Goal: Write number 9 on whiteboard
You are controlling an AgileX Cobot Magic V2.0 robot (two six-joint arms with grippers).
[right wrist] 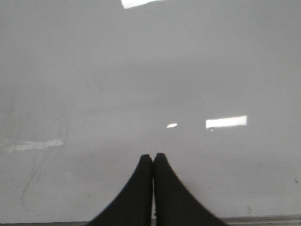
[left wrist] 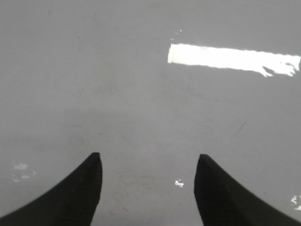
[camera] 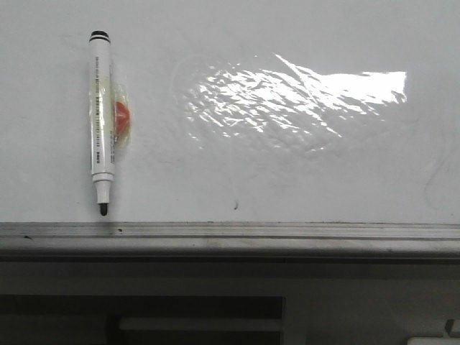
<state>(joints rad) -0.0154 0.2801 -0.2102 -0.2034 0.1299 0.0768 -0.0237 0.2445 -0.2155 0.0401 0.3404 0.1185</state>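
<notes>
We see the whiteboard [camera: 302, 180] filling most of the front view, glossy and white, with a grey metal ledge [camera: 287, 231] running along its near edge. A wrinkled shiny film patch [camera: 287, 97] catches a bright glare right of centre, toward the far side. No drawn number 9 shows on the board; the only mark we can make out there is a tiny dark speck [camera: 236, 206] close to the ledge, near the middle.

At the left a marker [camera: 100, 122] lies on the board, its black-banded end toward the far side and its uncapped dark tip [camera: 103, 209] pointing near, just short of the ledge. A yellowish translucent piece with an orange-red spot [camera: 121, 118] sits touching the marker's right side, around the middle of its barrel.

Neither arm appears in the front view. In the left wrist view our left tool [left wrist: 148, 162] is released, its two dark fingers [left wrist: 89, 181] spread wide apart over bare board, holding nothing. In the right wrist view our right tool [right wrist: 153, 157] is clenched, its fingers [right wrist: 141, 188] pressed together with nothing between them, over board with the ledge just visible along its edge.
</notes>
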